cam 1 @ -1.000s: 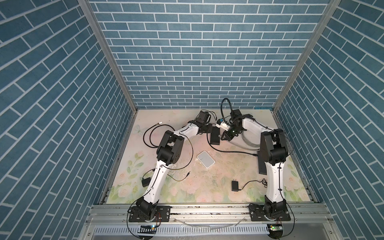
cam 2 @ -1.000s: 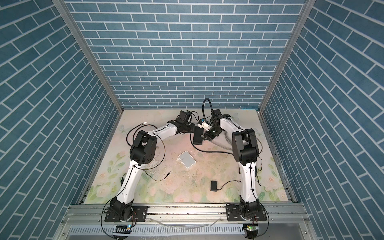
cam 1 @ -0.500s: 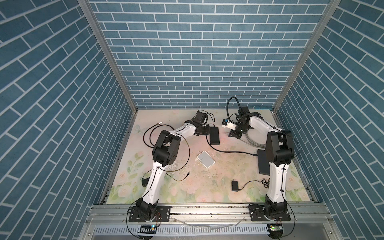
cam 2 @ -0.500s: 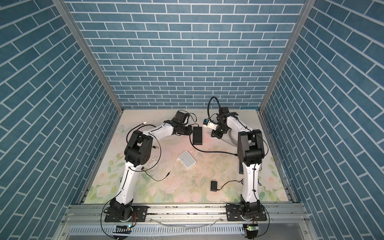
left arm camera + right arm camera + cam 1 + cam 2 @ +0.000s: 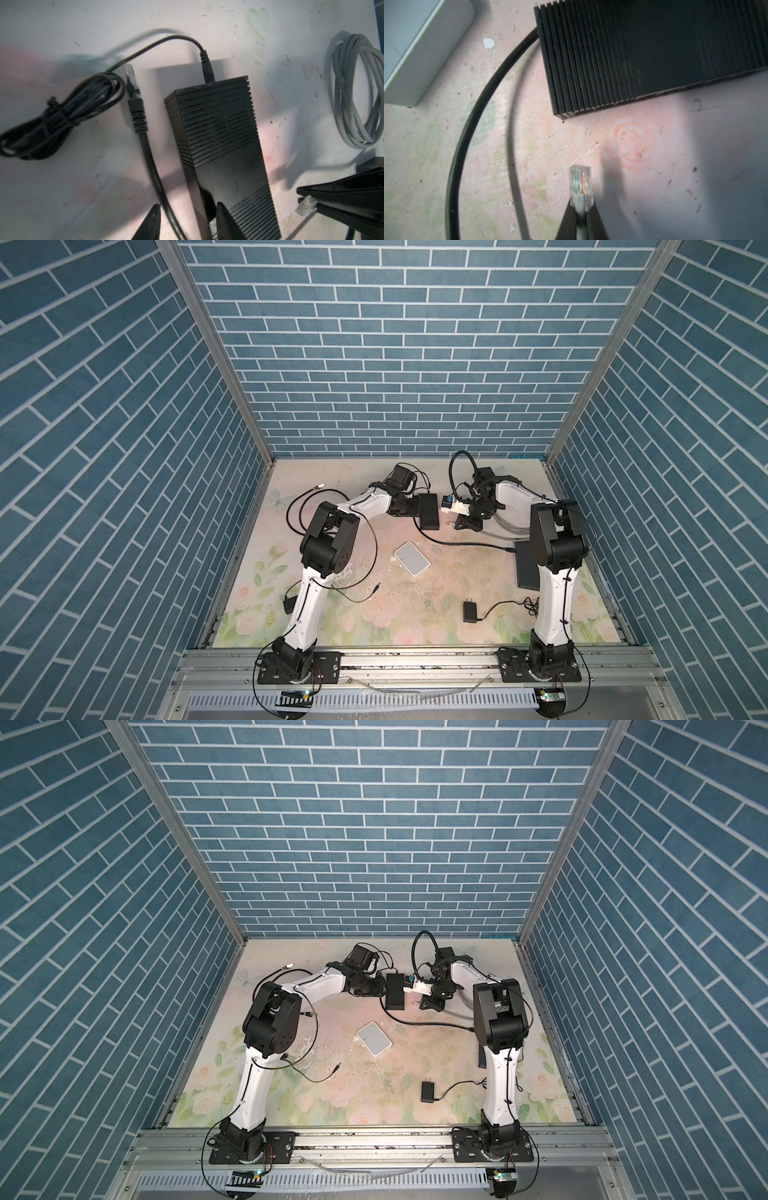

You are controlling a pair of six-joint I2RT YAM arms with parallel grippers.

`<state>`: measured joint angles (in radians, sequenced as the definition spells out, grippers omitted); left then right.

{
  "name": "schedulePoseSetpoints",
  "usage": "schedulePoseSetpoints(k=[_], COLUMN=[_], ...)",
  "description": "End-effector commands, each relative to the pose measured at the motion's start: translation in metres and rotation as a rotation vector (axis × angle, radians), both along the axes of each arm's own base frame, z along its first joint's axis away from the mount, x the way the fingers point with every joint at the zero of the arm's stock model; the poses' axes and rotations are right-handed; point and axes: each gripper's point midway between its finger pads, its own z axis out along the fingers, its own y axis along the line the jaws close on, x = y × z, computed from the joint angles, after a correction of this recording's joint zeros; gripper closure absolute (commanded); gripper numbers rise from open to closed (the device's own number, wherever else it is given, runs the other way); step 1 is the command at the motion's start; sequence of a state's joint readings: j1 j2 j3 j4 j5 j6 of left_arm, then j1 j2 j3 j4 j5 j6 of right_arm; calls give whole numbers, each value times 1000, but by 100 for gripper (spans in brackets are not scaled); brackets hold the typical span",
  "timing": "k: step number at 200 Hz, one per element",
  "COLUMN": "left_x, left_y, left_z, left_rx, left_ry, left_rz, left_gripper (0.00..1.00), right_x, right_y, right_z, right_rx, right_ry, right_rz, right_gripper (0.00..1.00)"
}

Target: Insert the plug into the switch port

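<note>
No text, brand, number or sign could be read in any view. The black ribbed switch [image 5: 220, 133] showed only bare ridges, and the clear plug [image 5: 580, 185] near it bore no marking. The pale flat box [image 5: 411, 558] near the switch had a blank face. A small blue patch [image 5: 447, 501] just beside the switch was too small to read.

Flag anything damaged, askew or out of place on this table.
The floral mat is scuffed and flaking; a white chip lies loose near the switch. The plug, pinched in the right gripper, hovers short of the switch, not inserted.
</note>
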<state>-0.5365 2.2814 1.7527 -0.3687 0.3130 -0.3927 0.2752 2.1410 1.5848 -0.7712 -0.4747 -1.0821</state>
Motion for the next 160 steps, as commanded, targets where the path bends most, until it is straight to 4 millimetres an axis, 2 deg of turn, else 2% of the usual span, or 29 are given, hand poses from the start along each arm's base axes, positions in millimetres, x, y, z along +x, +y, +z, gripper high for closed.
schedulePoseSetpoints(k=[1,47,87,127,131,160], left_x=[-11,-16,-19,-23,-23,-25], left_y=[-8,-16,-6,-16,-18,-25], left_z=[6,1,-17,-22,-22,-24], left_rx=[-14,45,146,101,94,39], left_ry=[11,-5,5,8,8,11], left_rz=[-5,-34,-60,-110,-115,-128], left_gripper=[51,48,49,51,51,52], right_x=[-1,-1,-3,6,4,8], right_y=[8,14,16,24,24,27], right_z=[9,4,-1,-3,-15,-17], right_rx=[29,3,-25,-60,-68,-66], right_ry=[-37,-45,-48,-86,-63,-82], right_rz=[77,103,136,147,146,132], right_gripper=[90,90,90,92,92,92])
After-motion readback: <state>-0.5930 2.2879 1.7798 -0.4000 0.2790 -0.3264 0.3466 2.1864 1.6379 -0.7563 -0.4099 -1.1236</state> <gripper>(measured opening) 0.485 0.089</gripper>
